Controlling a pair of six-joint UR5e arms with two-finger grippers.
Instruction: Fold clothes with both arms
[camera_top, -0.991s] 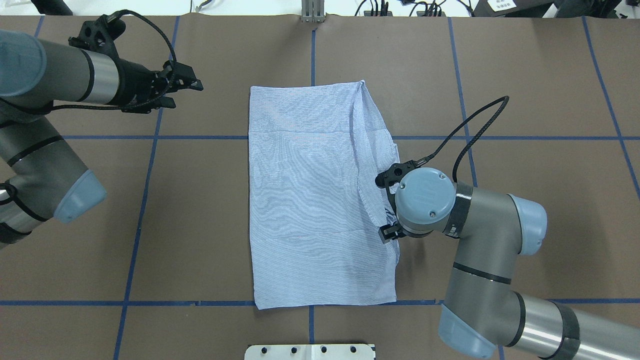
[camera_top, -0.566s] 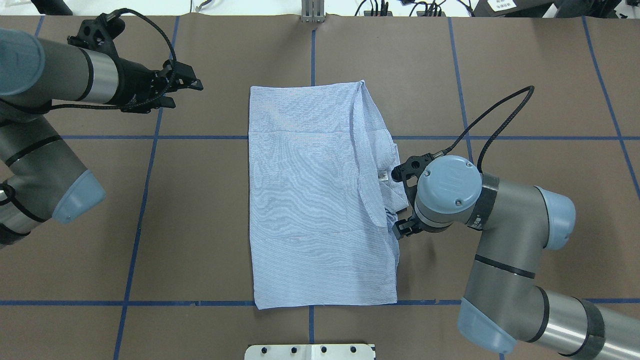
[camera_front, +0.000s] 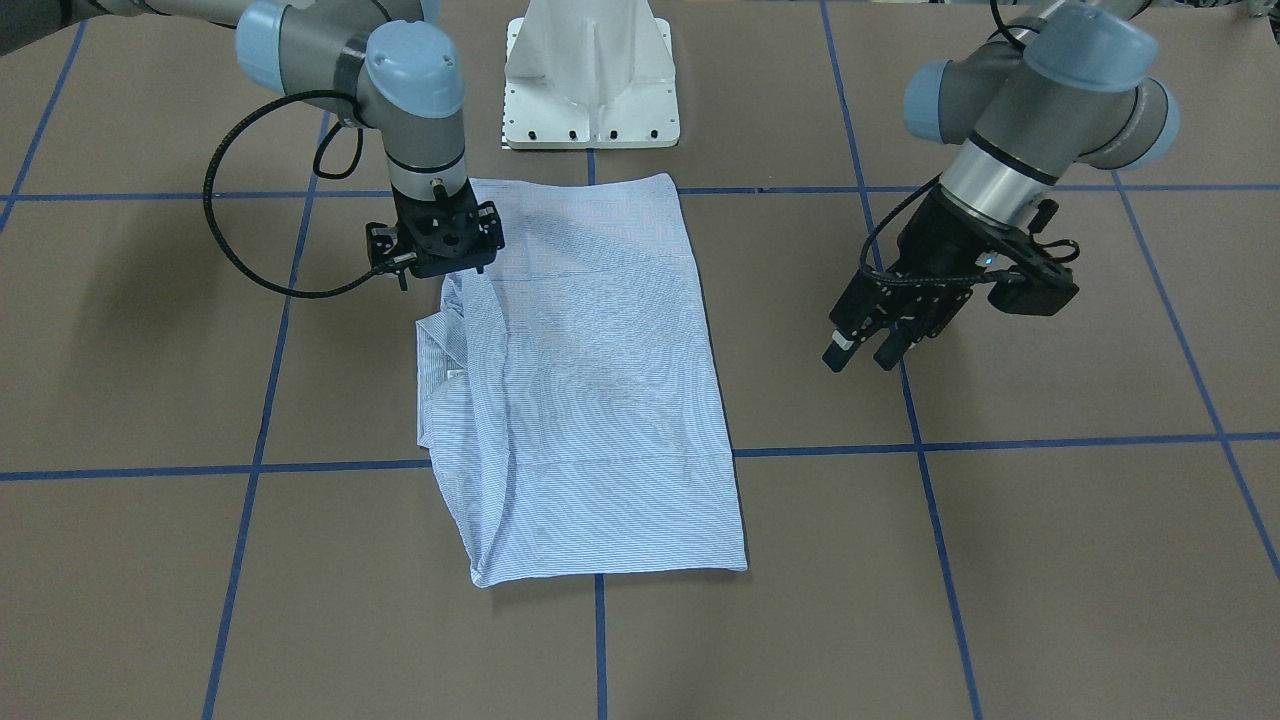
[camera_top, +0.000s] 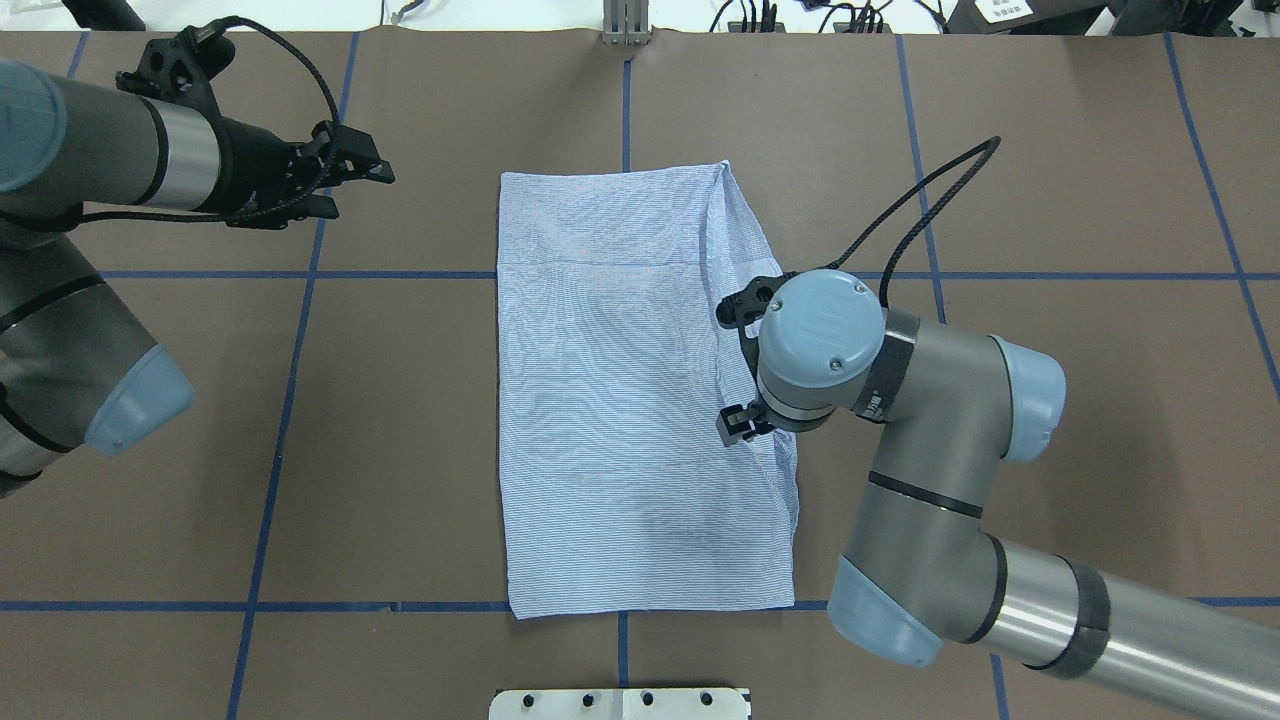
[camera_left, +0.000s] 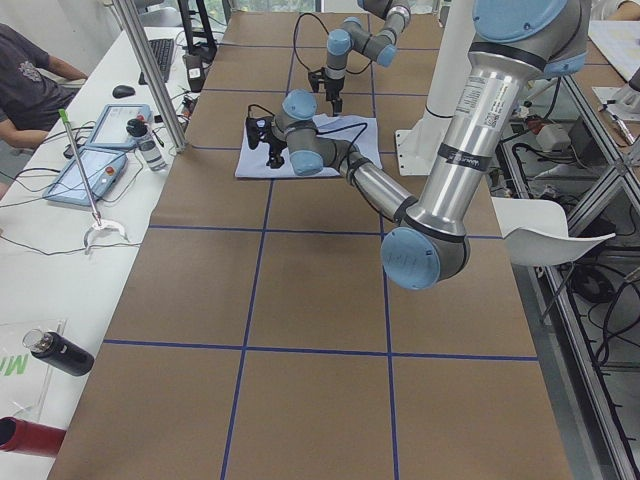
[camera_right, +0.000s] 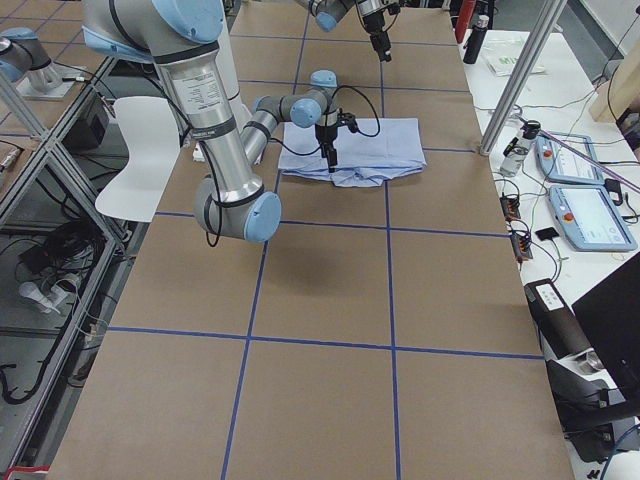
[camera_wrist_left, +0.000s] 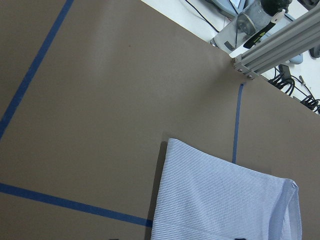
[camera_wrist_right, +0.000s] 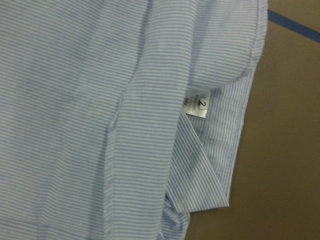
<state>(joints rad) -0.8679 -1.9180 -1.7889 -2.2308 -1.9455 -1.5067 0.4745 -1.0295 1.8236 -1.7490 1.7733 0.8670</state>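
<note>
1 striped shirt (camera_top: 620, 400), folded to a rectangle, lies flat mid-tabletop (camera_top: 1050, 150), w/ 1 white neck label (camera_wrist_right: 199, 105) showing at its robot-right side. 2 arms (camera_top: 110, 165) (camera_top: 940, 370) up: left gripper (camera_top: 352, 187) hangs toward the tabletop's far left corner, well apart from the shirt, fingers spread, nothing held. Right gripper (camera_front: 437, 262) points straight down at the shirt's collar side, and it's spread, not pinching cloth.

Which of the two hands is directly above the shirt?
The right hand: it hangs over the shirt at its collar-side edge. The left hand is off to the side, above the brown table.
</note>
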